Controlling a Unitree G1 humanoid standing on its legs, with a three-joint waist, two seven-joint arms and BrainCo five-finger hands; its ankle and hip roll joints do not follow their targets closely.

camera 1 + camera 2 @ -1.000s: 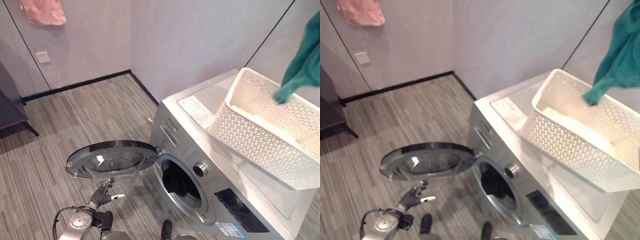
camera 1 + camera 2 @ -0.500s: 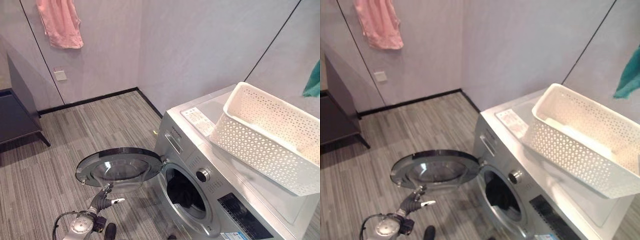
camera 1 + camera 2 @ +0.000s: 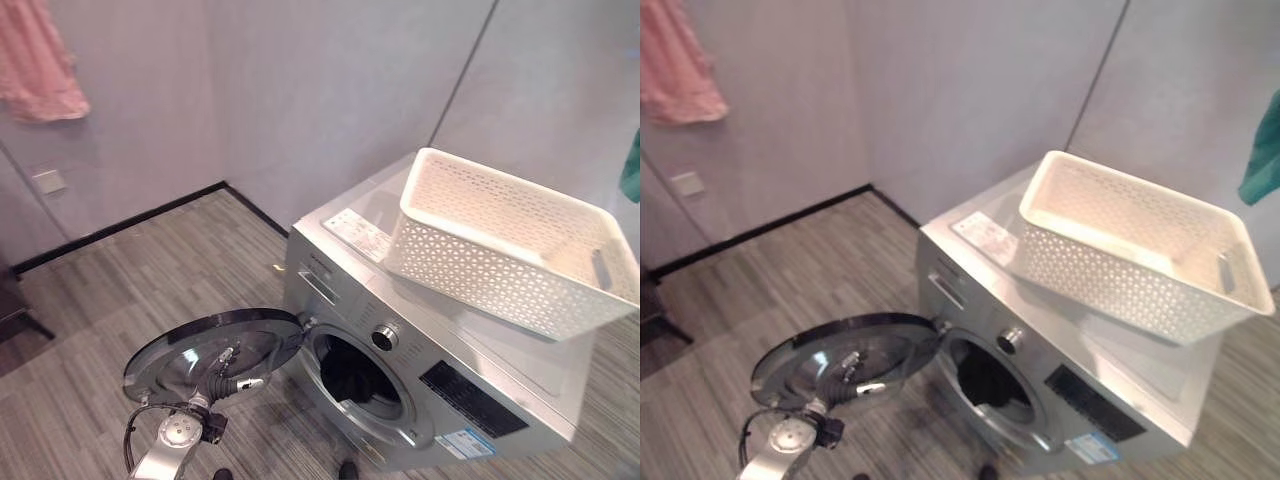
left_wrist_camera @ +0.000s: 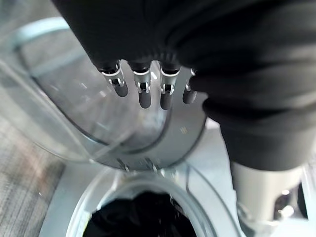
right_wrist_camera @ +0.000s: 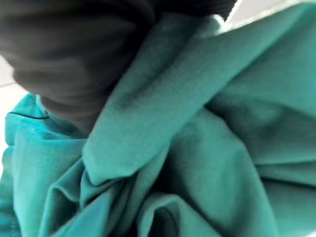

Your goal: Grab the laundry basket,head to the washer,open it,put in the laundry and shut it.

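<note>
One garment left to load; the risk is a snag at the drum mouth.
My left hand [image 4: 148, 86], fingers straight, moves close by the open washer door [image 3: 215, 350]; dark laundry [image 3: 345, 375] sits inside. Beyond, the white basket [image 3: 500, 240] stands on the washer. My right hand's fingers are buried in teal cloth [image 5: 197, 148], so the grip cannot be confirmed; a trailing fold could catch or slip.

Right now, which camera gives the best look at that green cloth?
The right wrist view: the teal cloth shows in folds, close up, beside the right hand. Both eye views catch just an edge of it at the far right, above the white basket.
</note>
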